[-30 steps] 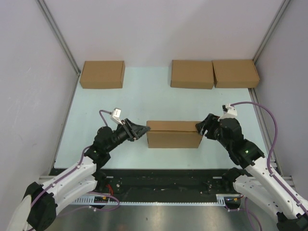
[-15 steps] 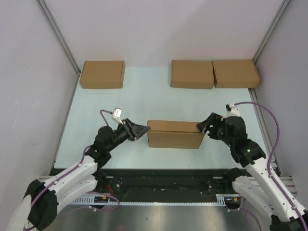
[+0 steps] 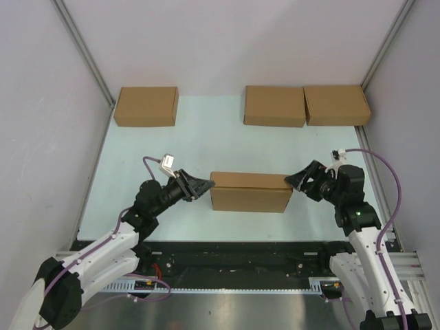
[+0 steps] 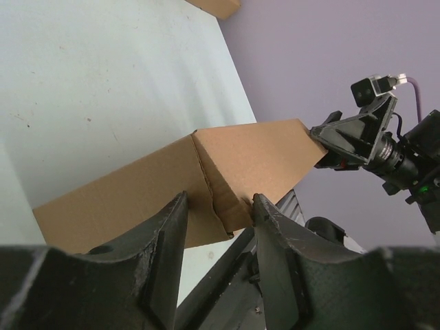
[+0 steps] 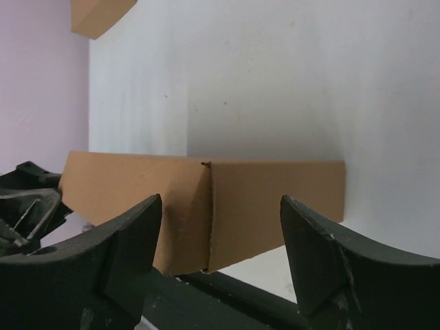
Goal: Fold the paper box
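Note:
The paper box point(image 3: 249, 191) lies closed in the middle of the table, a shallow brown cardboard rectangle. My left gripper point(image 3: 205, 184) is at its left end. In the left wrist view the box's point(image 4: 227, 172) near left corner sits between the parted fingers of the left gripper point(image 4: 218, 206), and one fingertip point(image 4: 260, 203) touches the end edge. My right gripper point(image 3: 294, 181) hovers at the box's right end. The right wrist view shows the right gripper point(image 5: 220, 201) open wide, with the box point(image 5: 206, 206) at its tips and nothing held.
Three smaller brown boxes stand along the back: one at the left point(image 3: 146, 106), two side by side at the right point(image 3: 274, 105) point(image 3: 337, 104). Grey walls close in both sides. The black rail point(image 3: 234, 258) runs along the near edge.
My right gripper has shifted a little to the right, still at the box's right end, and opened wider. The left gripper and the box have stayed put.

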Robot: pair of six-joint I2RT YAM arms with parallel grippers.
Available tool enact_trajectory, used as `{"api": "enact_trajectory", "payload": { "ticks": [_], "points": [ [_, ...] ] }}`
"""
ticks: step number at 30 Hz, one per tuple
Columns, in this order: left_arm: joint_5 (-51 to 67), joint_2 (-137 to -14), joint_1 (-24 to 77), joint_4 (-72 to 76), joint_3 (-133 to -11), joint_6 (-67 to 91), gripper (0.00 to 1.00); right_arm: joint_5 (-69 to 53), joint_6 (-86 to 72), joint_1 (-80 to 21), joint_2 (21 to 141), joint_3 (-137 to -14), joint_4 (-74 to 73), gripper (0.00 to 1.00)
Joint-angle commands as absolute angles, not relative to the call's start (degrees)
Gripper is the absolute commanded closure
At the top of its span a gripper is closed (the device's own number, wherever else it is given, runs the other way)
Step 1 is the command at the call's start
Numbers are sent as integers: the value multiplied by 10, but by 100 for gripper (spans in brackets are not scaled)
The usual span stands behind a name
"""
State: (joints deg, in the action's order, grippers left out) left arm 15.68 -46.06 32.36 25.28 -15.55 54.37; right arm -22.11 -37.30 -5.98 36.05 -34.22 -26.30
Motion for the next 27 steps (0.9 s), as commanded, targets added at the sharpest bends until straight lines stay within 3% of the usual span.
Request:
{"api": "enact_trajectory", "payload": {
  "ticks": [1, 7, 24, 27],
  "points": [
    [177, -463, 320, 180, -164, 516, 53, -314, -404, -50, 358, -334, -199, 25],
    [175, -461, 319, 169, -170, 507, 53, -359, -425, -29, 364, -315, -171, 30],
    [178, -460, 314, 158, -171, 497, 54, -396, -443, -5, 350, -237, -131, 58],
    [178, -459, 314, 159, -165, 497, 54, -399, -452, 11, 345, -220, -121, 67]
  ]
}}
